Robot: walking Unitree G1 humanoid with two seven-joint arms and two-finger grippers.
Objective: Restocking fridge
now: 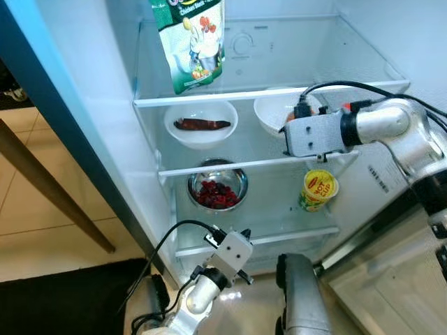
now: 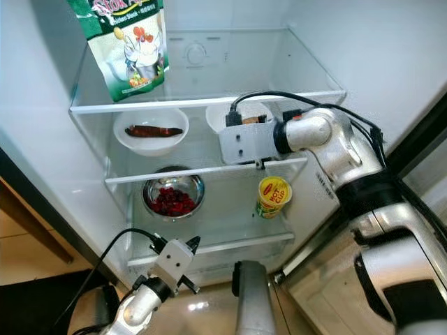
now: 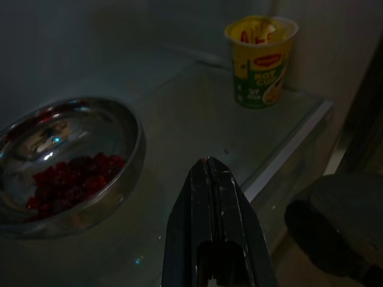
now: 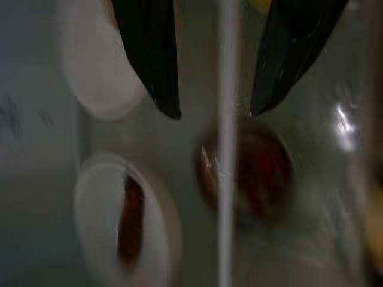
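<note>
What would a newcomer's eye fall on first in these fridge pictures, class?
Probably the right gripper, its jaws open, reaching into the open fridge at the middle shelf in front of a white bowl. Next, the green snack bag on the top shelf, and the yellow noodle cup beside a steel bowl of red berries on the lower shelf.

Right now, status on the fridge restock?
Right gripper open at the middle shelf, by the white bowl. Left gripper shut, low by the steel bowl. Nothing held.
</note>
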